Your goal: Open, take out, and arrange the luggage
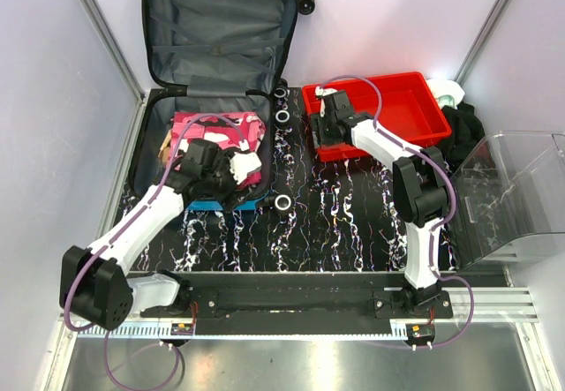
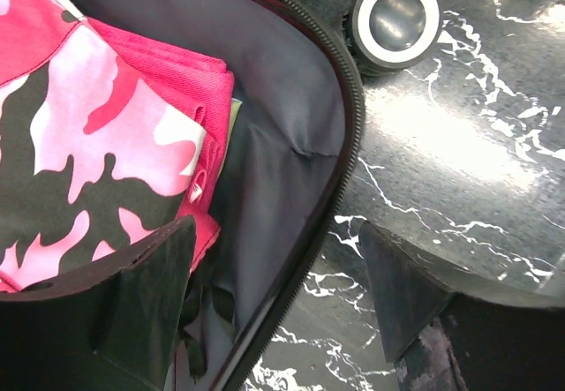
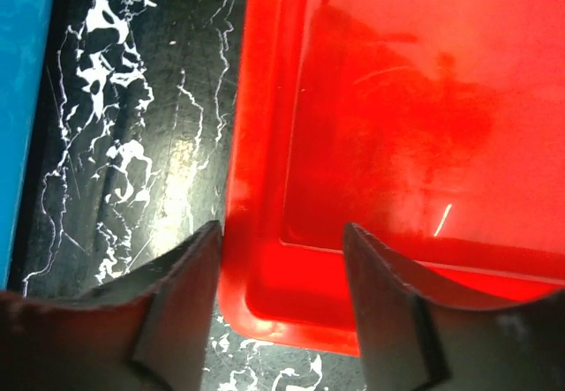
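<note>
The blue luggage (image 1: 221,29) lies open at the back left, its lid standing up and its grey-lined base holding pink camouflage clothes (image 1: 216,131). My left gripper (image 1: 237,177) is open over the base's near right corner. In the left wrist view the gripper (image 2: 275,232) straddles the zipper rim (image 2: 340,144), with one finger over the pink clothes (image 2: 97,135) and the other over the table. My right gripper (image 1: 322,128) is open at the left end of the red tray (image 1: 406,113). In the right wrist view the gripper (image 3: 281,232) straddles the tray's corner rim (image 3: 256,144), holding nothing.
The luggage's black wheels (image 1: 282,116) face the gap between luggage and tray; one shows in the left wrist view (image 2: 395,20). A clear plastic bin (image 1: 521,197) stands at the right. A black cloth (image 1: 463,126) lies behind it. The table is black marble-patterned (image 1: 335,223).
</note>
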`<move>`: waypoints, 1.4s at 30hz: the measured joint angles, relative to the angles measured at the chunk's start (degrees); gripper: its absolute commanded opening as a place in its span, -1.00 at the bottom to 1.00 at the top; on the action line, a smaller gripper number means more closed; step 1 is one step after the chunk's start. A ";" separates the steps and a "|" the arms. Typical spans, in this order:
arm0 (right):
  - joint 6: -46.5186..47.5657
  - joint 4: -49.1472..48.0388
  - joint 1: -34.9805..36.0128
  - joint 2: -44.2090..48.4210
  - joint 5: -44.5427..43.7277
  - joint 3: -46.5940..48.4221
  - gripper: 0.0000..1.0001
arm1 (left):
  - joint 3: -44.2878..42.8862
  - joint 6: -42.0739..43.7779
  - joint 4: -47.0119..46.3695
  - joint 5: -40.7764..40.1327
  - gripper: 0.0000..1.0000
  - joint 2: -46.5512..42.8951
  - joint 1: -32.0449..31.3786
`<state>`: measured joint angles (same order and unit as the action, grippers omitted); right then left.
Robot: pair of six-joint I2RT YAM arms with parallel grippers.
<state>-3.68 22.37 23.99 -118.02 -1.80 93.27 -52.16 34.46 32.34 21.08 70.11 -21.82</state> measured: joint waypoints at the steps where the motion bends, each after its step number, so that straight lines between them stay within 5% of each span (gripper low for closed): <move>1: -0.28 0.07 0.24 0.00 -0.04 0.00 0.14 | -0.24 -0.28 0.57 0.02 0.60 -0.42 0.00; 12: -4.55 -0.70 5.20 2.34 -0.15 -7.69 -0.45 | -1.60 -3.10 3.74 -1.97 0.62 -3.54 0.66; 23: -15.58 -10.23 9.38 10.32 -0.11 -20.83 -0.55 | -2.21 -6.97 3.85 -2.97 0.63 -4.07 9.31; 31: -24.76 -21.57 9.84 9.75 -2.29 -22.16 -0.49 | -2.23 -12.57 1.11 -5.42 0.63 -4.04 14.75; 42: -32.15 -24.92 9.99 5.42 -2.40 -16.50 0.08 | -7.54 -25.49 -2.91 -16.22 0.57 3.08 19.41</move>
<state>-35.83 -2.55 33.98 -112.60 -4.21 76.77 -59.70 8.97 29.43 4.86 73.19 -2.42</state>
